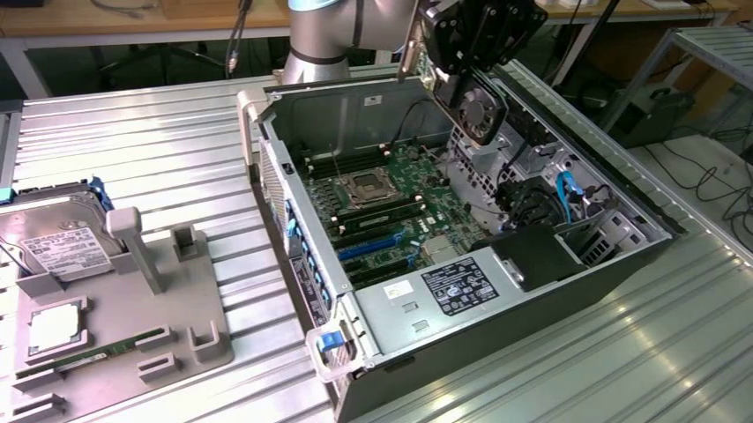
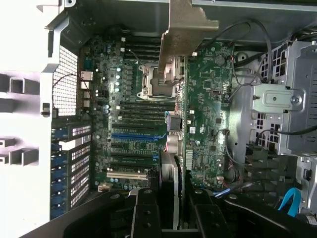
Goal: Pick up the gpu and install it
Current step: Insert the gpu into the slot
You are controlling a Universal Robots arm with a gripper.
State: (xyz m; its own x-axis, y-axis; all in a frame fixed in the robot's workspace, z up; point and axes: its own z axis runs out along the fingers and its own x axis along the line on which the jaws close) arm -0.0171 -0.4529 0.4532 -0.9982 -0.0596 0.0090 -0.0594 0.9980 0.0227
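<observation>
While hovering above the open case [image 1: 341,115], grips gpu [image 1: 479,113] edge-on, gripper [image 1: 459,75] narrowed onto card's upper edge, at 1 o'clock of motherboard [image 1: 412,198] in exterior view, likely keeping connector edge free for blue slots [image 1: 374,247] at its 7 o'clock.

We see the gripper [image 2: 173,206] clamping the gpu [image 2: 172,148] edge-on between black fingers [image 2: 146,208], its silver bracket [image 2: 187,29] at the far end. The card hangs over the motherboard [image 2: 213,99], clear of the CPU socket [image 2: 152,82] and blue slot [image 2: 133,135]; a drive cage [image 2: 277,99] flanks the board's edge.
</observation>
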